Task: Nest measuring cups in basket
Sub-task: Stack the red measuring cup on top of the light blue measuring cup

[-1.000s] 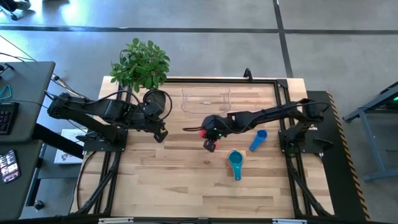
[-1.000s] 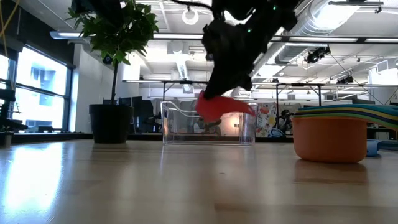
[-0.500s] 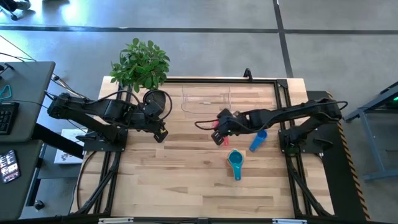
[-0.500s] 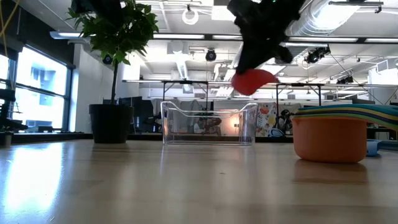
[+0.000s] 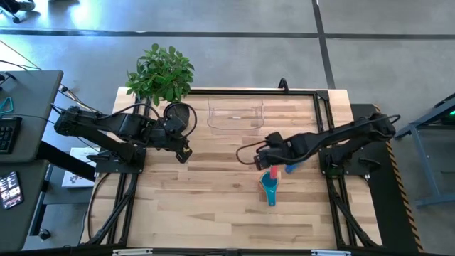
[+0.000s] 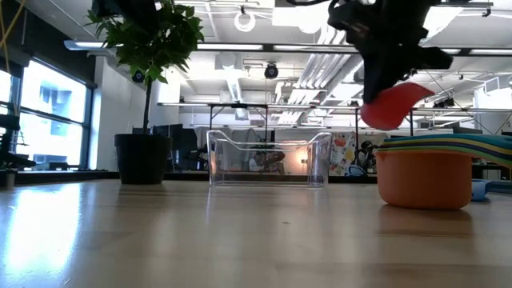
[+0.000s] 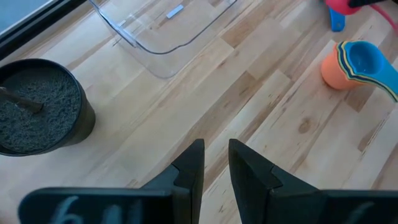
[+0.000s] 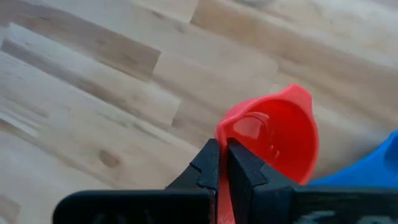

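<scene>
The right gripper (image 8: pixel 221 163), pinching the red cup (image 8: pixel 273 134) by its handle, has carried it from beside the basket (image 5: pixel 235 116) to above the nested stack (image 5: pixel 269 185), ready for nesting.

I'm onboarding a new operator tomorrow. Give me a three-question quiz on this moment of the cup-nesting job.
1. True or false: the clear basket already holds a cup.
2. Which claw grips the red measuring cup? A) left B) right
3. Fill in: the nested stack of cups has an ______ cup at the bottom.

Key: 1 false, the basket shows no cup in it. 2 B, the right claw is shut on the cup's handle, above the table near the stack; the left claw waits by the plant pot. 3 orange.
</scene>
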